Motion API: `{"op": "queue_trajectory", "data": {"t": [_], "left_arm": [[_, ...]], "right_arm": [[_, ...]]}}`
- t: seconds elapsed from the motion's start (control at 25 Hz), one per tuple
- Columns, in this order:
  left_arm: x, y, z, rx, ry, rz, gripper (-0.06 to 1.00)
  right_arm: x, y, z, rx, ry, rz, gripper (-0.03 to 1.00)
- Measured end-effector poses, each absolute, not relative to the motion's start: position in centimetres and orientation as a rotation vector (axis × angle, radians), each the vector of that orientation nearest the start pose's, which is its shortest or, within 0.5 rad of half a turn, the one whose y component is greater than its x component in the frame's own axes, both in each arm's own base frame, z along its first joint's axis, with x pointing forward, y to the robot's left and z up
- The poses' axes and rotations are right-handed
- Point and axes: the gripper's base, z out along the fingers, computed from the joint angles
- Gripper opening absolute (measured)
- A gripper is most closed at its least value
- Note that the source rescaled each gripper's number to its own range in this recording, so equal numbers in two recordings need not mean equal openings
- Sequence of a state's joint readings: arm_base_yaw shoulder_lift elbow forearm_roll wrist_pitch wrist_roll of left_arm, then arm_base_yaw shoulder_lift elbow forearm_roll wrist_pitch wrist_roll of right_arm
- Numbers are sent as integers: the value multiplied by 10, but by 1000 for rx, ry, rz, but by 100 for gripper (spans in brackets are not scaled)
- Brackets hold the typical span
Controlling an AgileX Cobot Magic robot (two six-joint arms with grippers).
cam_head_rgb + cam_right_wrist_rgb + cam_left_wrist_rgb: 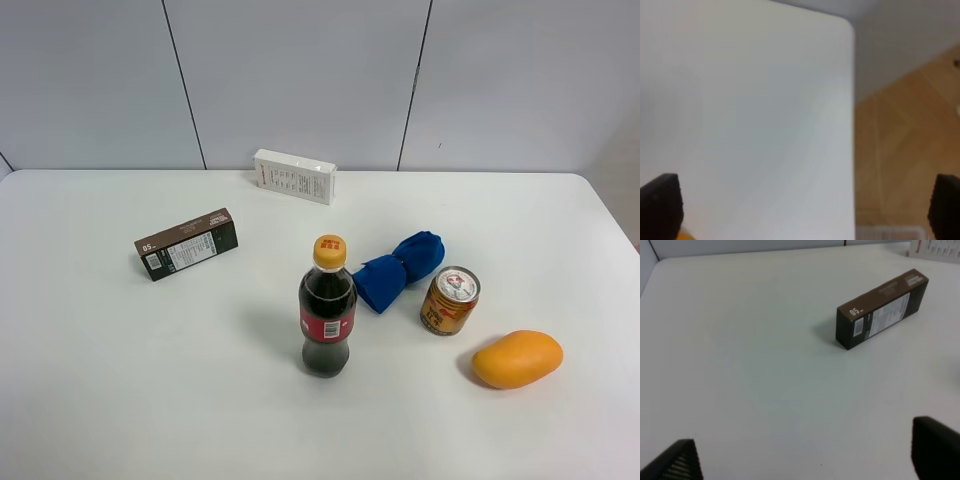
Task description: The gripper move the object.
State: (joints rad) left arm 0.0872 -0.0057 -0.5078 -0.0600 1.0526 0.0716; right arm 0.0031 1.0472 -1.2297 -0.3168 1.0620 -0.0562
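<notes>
The small gold-orange can (449,300) with a silver top and red markings stands upright on the white table (150,400), right of centre. It is between a blue cloth (398,268) and an orange mango (517,358). Neither arm shows in the exterior high view. In the left wrist view my left gripper (807,460) has its dark fingertips (677,462) wide apart and empty over bare table. In the right wrist view my right gripper (802,207) is also wide open and empty near the table's right corner. The can is out of both wrist views.
A dark cola bottle (327,308) with a yellow cap stands left of the can. A brown box (187,243) lies at the left, also in the left wrist view (882,307). A white box (295,175) lies at the back. Wooden floor (905,150) shows past the table edge.
</notes>
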Motion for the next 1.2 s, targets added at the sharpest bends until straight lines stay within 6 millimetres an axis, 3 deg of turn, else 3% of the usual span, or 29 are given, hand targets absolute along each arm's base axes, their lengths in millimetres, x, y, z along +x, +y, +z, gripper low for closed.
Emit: {"op": "queue_trajectory", "data": {"t": [0.2, 0.44, 0.84, 1.2], "left_arm": [[-6, -5, 280, -13, 2021, 29, 100], [-6, -5, 280, -13, 2021, 29, 100], [-6, -5, 280, -13, 2021, 29, 100], [-6, -5, 280, -13, 2021, 29, 100]], "right_arm": [[166, -29, 426, -65, 2296, -439, 99], [115, -29, 438, -4, 2272, -437, 99], [37, -27, 456, 144, 2032, -351, 99], [-4, -19, 454, 134, 1924, -242, 99]]}}
